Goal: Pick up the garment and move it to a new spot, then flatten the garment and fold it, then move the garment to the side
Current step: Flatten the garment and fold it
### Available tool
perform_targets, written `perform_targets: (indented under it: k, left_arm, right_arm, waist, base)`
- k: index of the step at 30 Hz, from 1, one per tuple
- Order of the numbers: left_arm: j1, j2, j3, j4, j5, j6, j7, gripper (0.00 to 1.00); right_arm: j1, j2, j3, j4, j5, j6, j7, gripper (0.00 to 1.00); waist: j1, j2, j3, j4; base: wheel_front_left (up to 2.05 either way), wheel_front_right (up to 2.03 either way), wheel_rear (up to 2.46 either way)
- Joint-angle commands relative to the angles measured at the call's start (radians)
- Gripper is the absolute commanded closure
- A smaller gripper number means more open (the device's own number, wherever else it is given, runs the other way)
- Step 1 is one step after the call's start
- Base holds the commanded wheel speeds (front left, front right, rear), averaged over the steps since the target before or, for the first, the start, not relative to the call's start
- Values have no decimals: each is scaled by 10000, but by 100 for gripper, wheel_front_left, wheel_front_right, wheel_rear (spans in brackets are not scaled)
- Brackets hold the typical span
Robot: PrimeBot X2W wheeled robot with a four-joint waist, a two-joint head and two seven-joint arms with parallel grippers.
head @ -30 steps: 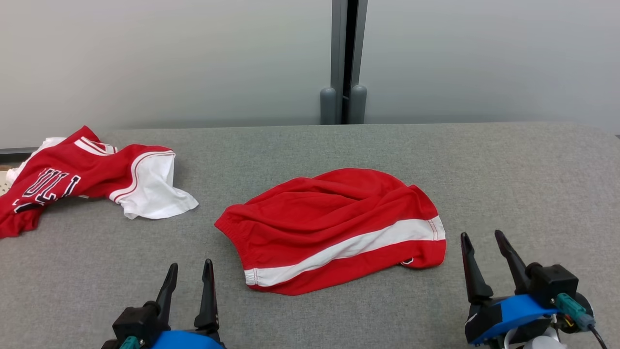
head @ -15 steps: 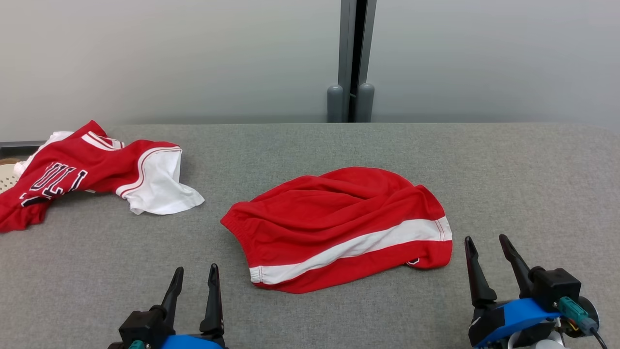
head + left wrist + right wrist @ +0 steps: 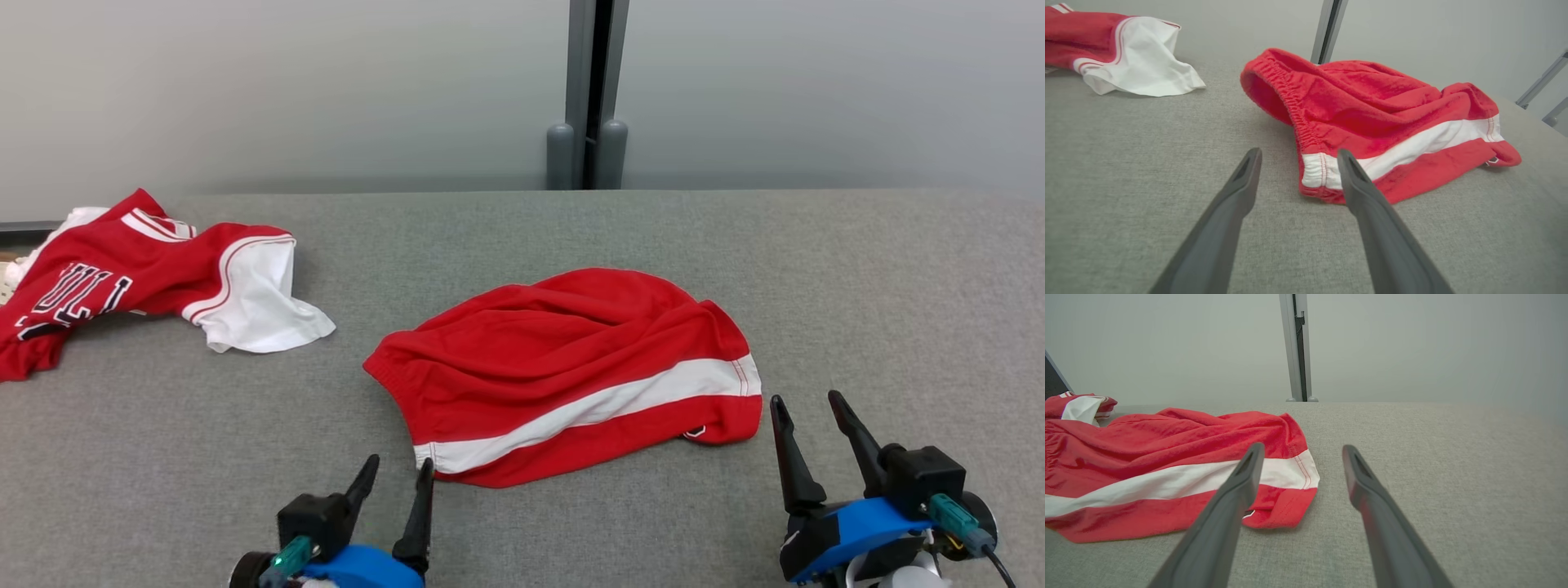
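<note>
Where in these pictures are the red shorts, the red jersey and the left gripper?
red shorts [image 3: 571, 359], head view, red cloth above the white stripe.
red jersey [image 3: 155, 269], head view, red cloth right of the lettering.
left gripper [image 3: 400, 461], head view, midway between its fingertips.

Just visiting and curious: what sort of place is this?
Probably a lab set up for clothes-folding trials: a grey fabric-covered table against plain grey partition panels, bearing crumpled red shorts with a white stripe.
</note>
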Motion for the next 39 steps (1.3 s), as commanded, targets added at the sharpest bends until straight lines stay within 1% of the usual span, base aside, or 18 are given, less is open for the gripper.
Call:
perform_targets:
  k: [1,4,5,13,14,15,16,17,18,20,21,22,25,28,34,35,36,39]
  left_arm:
    - [-375,82,-180,294,-71,-87,310,0]
    - [-644,137,-339,650,-216,-152,578,0]
    - [-887,181,-414,976,-385,-179,738,0]
    - [-1573,296,-811,1840,-1057,-264,547,0]
    - [-1646,301,-879,1920,-1114,-268,481,8]
    - [-1646,301,-879,1920,-1114,-268,481,8]
    - [-1784,279,-1102,1992,-1263,-272,389,58]
    - [-1855,283,-1219,2005,-1347,-271,337,69]
    - [-1855,283,-1219,2005,-1347,-271,337,69]
    - [-1975,323,-1445,1979,-1513,-273,195,93]
    - [-2071,387,-1645,1923,-1667,-263,51,100]
    - [-2071,387,-1645,1923,-1667,-263,51,100]
    - [-2179,459,-1870,1837,-1883,-264,-117,100]
    - [-2276,545,-2051,1806,-2052,-265,-221,100]
    - [-2439,640,-2297,1804,-2218,-266,-363,100]
    - [-2484,653,-2311,1810,-2237,-266,-388,100]
    - [-2525,669,-2317,1816,-2279,-266,-418,100]
    - [-2577,714,-2339,1841,-2327,-265,-476,100]
  right_arm:
    - [-158,4,39,53,-32,1,-37,0]
    - [-222,4,83,109,-65,1,-37,0]
    - [-301,2,119,137,-78,1,-37,0]
    - [-728,2,-59,458,-574,1,-37,0]
    - [-805,2,-97,562,-679,1,-35,0]
    - [-805,2,-97,562,-679,1,-35,0]
    - [-998,1,-178,802,-877,1,30,0]
    - [-1137,1,-236,937,-997,1,111,0]
    - [-1137,1,-236,937,-997,1,111,0]
    - [-1470,3,-351,1207,-1216,1,324,0]
    - [-1796,-114,-399,1546,-1417,1,571,0]
    - [-1796,-114,-399,1546,-1417,1,571,0]
    - [-2289,-357,-258,2150,-1437,1,1036,0]
    - [-2769,-598,12,2789,-1179,1,1481,0]
    - [-3512,-989,1046,3817,-298,1,2197,0]
    - [-3623,-1042,1263,3932,-115,1,2258,13]
    - [-3718,-1073,1476,4018,83,1,2289,52]
    - [-3938,-1169,2072,4220,746,1,2418,86]
  waist:
    - [0,0,93,-61]
    - [0,0,189,-140]
    - [0,0,301,-232]
    - [0,0,671,-399]
    - [0,0,705,-394]
    - [0,0,705,-394]
    - [0,0,763,-361]
    - [0,0,796,-333]
    - [0,0,796,-333]
    - [0,0,852,-272]
    - [0,0,913,-194]
    - [0,0,913,-194]
    - [0,0,988,-40]
    - [0,0,1066,109]
    - [0,0,1262,298]
    - [0,0,1293,308]
    - [0,0,1315,314]
    - [0,0,1381,306]
  base:
    - [0,0,0]
    - [0,0,0]
    - [0,0,0]
    - [0,0,0]
    - [0,0,0]
    - [0,0,0]
    - [0,0,0]
    - [0,0,0]
    - [0,0,0]
    - [0,0,0]
    - [0,0,0]
    - [0,0,0]
    - [0,0,0]
    - [0,0,0]
    - [0,0,0]
    - [0,0,0]
    - [0,0,0]
    - [0,0,0]
